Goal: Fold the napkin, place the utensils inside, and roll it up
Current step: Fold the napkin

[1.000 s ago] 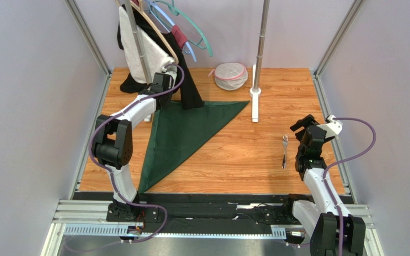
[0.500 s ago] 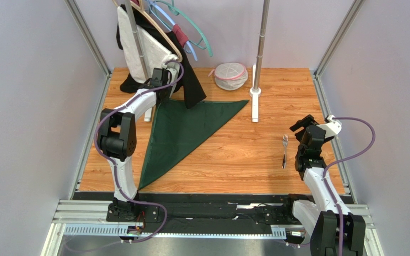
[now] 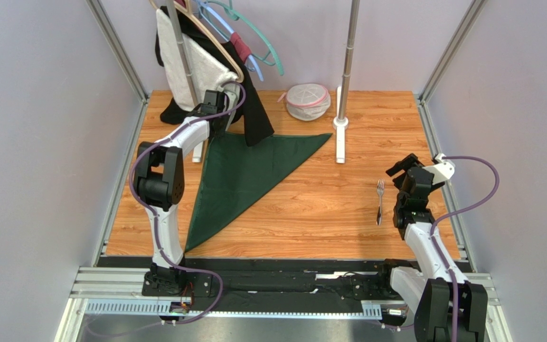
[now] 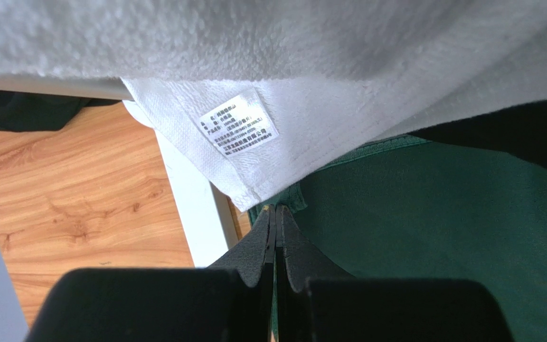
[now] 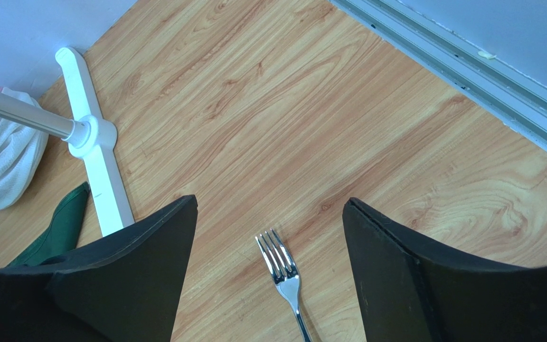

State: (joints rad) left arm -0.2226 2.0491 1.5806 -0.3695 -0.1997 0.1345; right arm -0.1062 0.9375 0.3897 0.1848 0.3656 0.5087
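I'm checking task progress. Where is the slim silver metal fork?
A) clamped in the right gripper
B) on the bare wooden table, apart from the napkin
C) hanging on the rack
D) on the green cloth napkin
B: the slim silver metal fork lies on the wooden table, well right of the dark green cloth napkin, and the right gripper is open, holding nothing.

White arms [image 3: 183, 137], black joints [image 3: 156, 187], purple cables [image 3: 469, 158]; right hand [image 5: 269, 201] apparently matte black plastic.
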